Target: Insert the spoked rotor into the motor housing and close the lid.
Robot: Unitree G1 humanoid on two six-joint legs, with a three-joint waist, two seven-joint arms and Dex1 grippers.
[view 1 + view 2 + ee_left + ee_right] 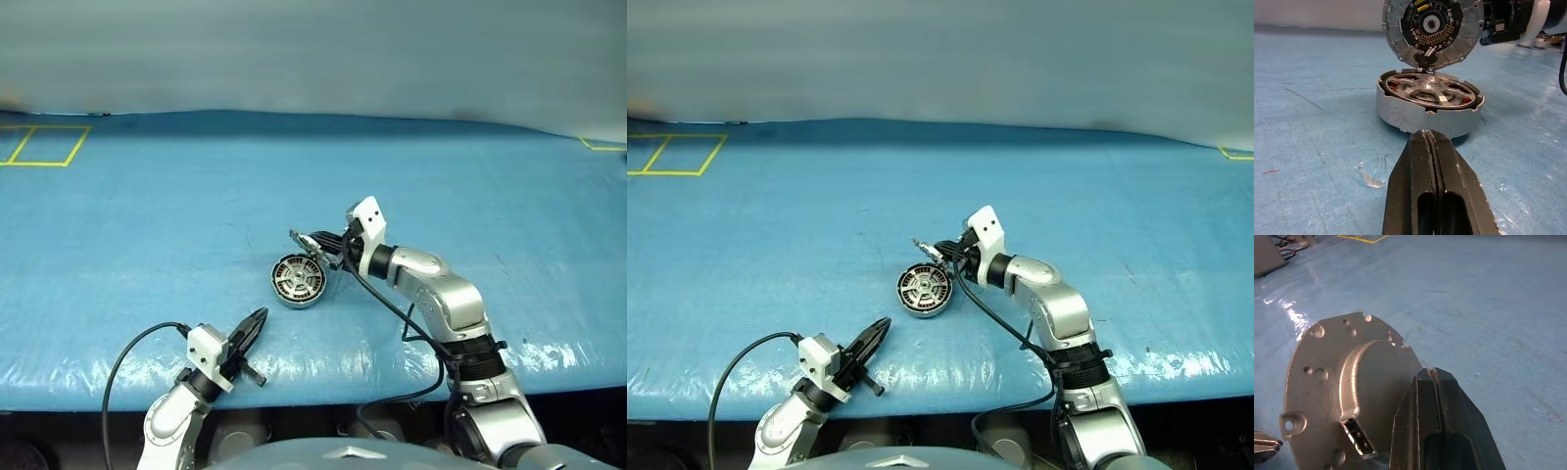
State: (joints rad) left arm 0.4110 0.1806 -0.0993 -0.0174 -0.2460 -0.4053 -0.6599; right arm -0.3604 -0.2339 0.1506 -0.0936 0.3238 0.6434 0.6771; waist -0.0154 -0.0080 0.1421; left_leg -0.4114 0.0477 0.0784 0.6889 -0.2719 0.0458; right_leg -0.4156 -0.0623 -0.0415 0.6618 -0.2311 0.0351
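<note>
Lid (1432, 29) stands tilted on edge, seemingly pinched by closed right gripper (323, 245).

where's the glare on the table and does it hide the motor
Eye views: glare runs along the table's near edge, short of the housing. Left wrist view: a shiny patch before the housing, rotor clear. Right wrist view: a bright streak beside the lid.
</note>
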